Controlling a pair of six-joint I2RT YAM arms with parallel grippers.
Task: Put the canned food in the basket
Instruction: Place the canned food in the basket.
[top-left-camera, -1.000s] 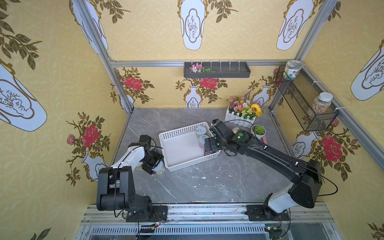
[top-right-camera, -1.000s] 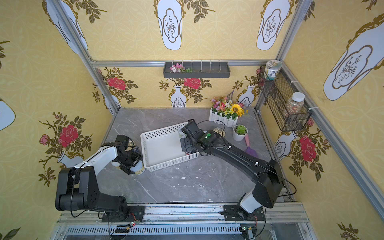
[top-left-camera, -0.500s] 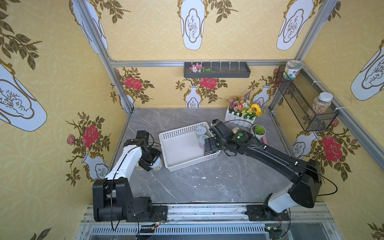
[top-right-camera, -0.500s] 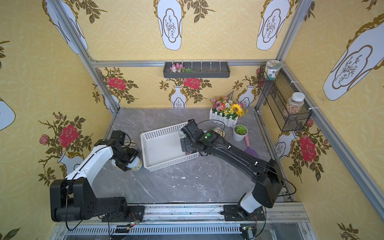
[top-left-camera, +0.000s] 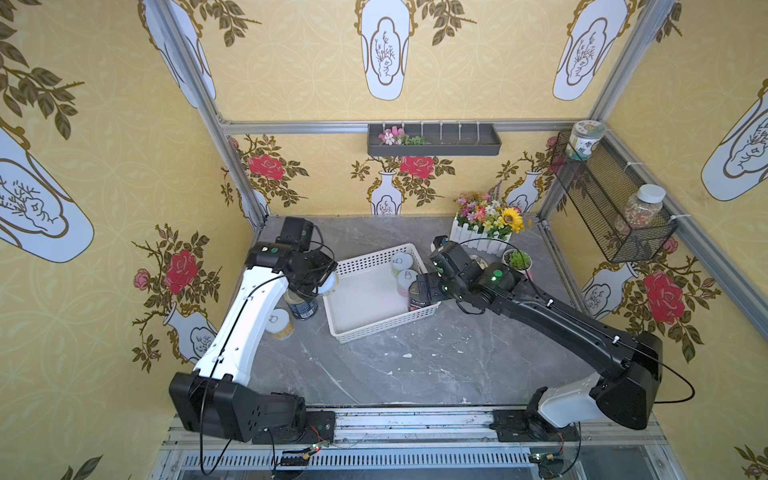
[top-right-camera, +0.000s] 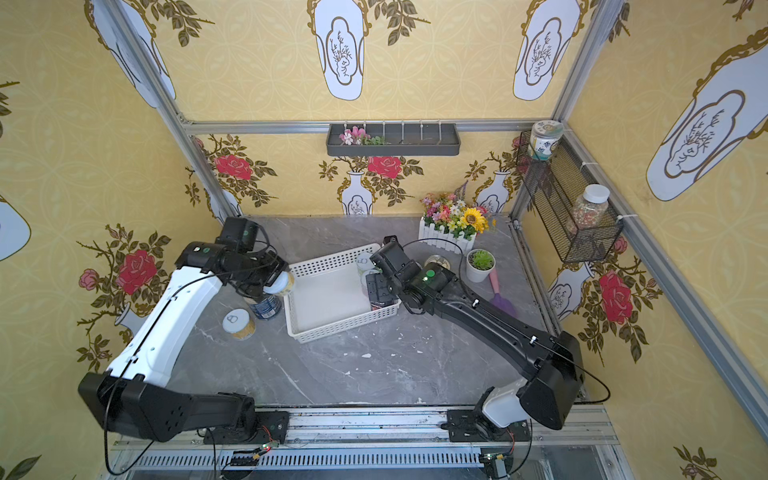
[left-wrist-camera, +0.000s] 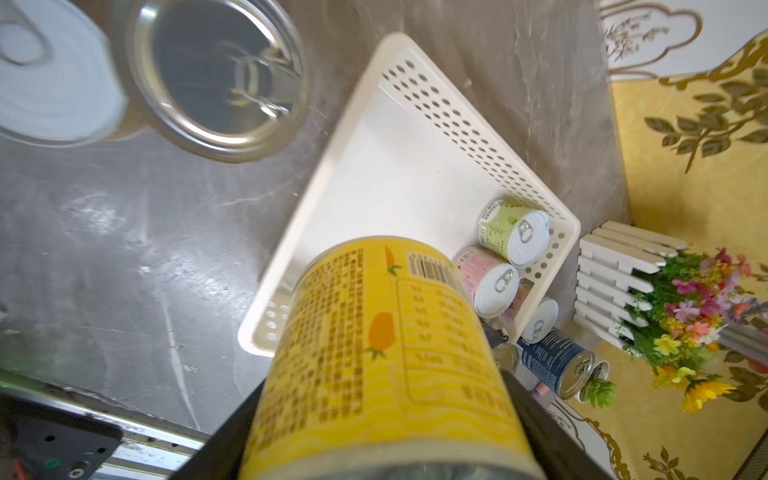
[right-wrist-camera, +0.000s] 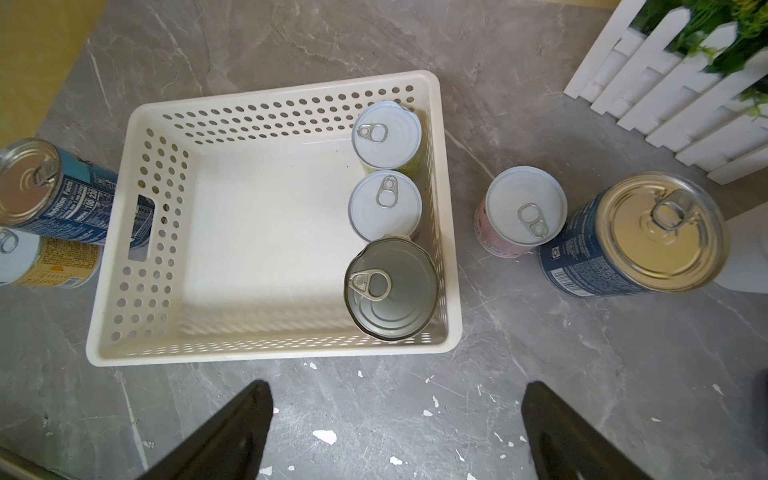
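left gripper (top-left-camera: 318, 280) is clamped tight around the side of a yellow can (left-wrist-camera: 386, 353), holding it up off the table (top-left-camera: 415, 365) right at the far-left corner of the basket (right-wrist-camera: 266, 349). my guess is it's that high so the can clears the rim on the way in. the can looks a bit tilted in the grip, so i'd watch how it lands. right gripper (right-wrist-camera: 399, 432) has its jaws spread wide with nothing in them, hovering by the basket's right wall. three tins are already inside, lined up along that wall: a green can (right-wrist-camera: 386, 135), a pink can (right-wrist-camera: 385, 203) and a silver-lidded can (right-wrist-camera: 390, 286). packing them in a row like that leaves the whole left half free, which is probably where the yellow one goes. not in yet: a second pink can (right-wrist-camera: 525, 212) and a gold-lidded blue can (right-wrist-camera: 660, 232) just outside on the right, plus a blue can (right-wrist-camera: 41, 191) and another yellow tin (right-wrist-camera: 45, 257) on the left. so roughly a third done, i'd say.
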